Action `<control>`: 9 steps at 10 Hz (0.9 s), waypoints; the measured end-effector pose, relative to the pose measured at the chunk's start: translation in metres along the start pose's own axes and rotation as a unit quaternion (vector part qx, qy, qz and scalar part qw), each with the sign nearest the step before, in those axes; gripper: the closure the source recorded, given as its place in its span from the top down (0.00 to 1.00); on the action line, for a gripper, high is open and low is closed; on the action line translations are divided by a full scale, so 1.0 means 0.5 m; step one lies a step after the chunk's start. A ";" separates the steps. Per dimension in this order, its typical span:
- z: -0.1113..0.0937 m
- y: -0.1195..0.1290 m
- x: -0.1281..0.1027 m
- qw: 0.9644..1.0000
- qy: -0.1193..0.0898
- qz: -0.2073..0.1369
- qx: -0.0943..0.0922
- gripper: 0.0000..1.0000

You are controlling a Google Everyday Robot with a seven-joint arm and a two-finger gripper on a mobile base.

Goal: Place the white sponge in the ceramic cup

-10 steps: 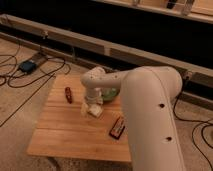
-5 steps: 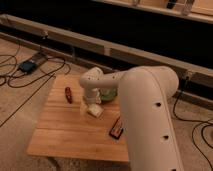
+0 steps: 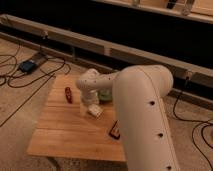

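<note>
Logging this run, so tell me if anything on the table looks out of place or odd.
Nothing stands out. The gripper sits low over the white sponge mid-table; a red item and a dark packet lie flat nearby. No spill or damage shows.

On the wooden bench (image 3: 60, 131), a small red item (image 3: 68, 94) lies at 11 o'clock, a dark packet (image 3: 115, 131) at 4 o'clock, and a green bowl (image 3: 105, 95) at 1 o'clock, just beside the gripper (image 3: 92, 102) over the middle. A dark wired box (image 3: 27, 65) sits on the floor at 10 o'clock.
</note>
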 end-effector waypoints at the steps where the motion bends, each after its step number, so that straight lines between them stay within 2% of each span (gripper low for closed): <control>1: 0.001 0.005 -0.002 1.000 0.001 -0.005 0.003 0.44; 3: -0.001 0.012 -0.006 1.000 0.000 -0.012 0.005 0.25; 5: -0.017 0.031 -0.018 1.000 -0.008 -0.023 -0.002 0.05; 7: -0.049 0.049 -0.032 0.999 -0.026 -0.029 -0.017 0.00; 9: -0.112 0.058 -0.055 0.997 -0.061 -0.024 -0.047 0.00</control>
